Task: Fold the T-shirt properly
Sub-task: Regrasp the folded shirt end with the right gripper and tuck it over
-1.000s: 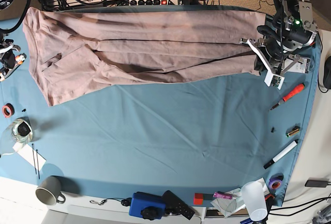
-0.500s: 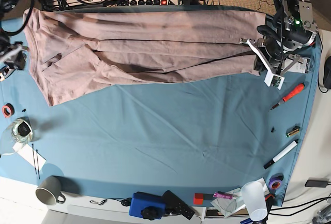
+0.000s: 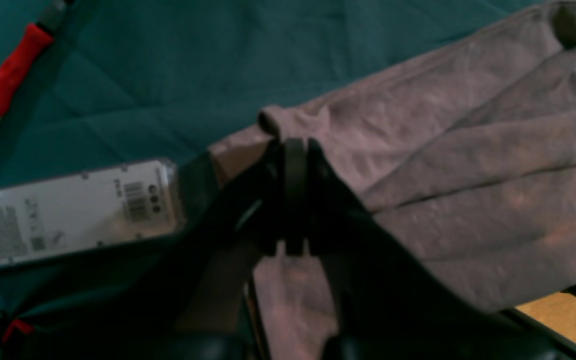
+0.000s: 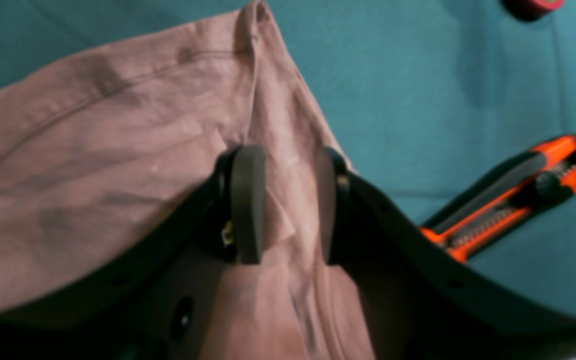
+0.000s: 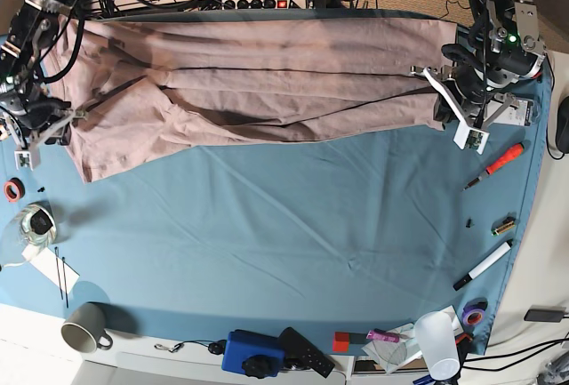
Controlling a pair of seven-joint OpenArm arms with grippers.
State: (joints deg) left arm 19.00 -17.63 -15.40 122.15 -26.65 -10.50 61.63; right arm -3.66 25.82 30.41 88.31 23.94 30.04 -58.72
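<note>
The pink-beige T-shirt (image 5: 258, 83) lies stretched across the far part of the blue table cloth (image 5: 293, 225), wrinkled and partly folded lengthwise. At its right end my left gripper (image 5: 442, 105) is shut on the hem; the left wrist view shows the jaws closed (image 3: 295, 150) with the fabric (image 3: 468, 165) bunched at their tips. At the shirt's left edge sits my right gripper (image 5: 67, 123). The right wrist view shows it open (image 4: 288, 200), its pads (image 4: 248, 200) standing either side of a raised ridge of the shirt (image 4: 118, 150).
A red-handled tool (image 5: 502, 161) and a white labelled box (image 3: 78, 210) lie by the left gripper. An orange utility knife (image 4: 513, 200) and a red tape roll (image 5: 12, 190) lie beside the right one. A mug (image 5: 84, 327), plastic cup (image 5: 437, 340) and marker (image 5: 483, 265) line the near edge.
My right arm has swung in from the table's left edge onto the shirt's left side, and its jaws have opened. The left gripper has stayed put on the hem.
</note>
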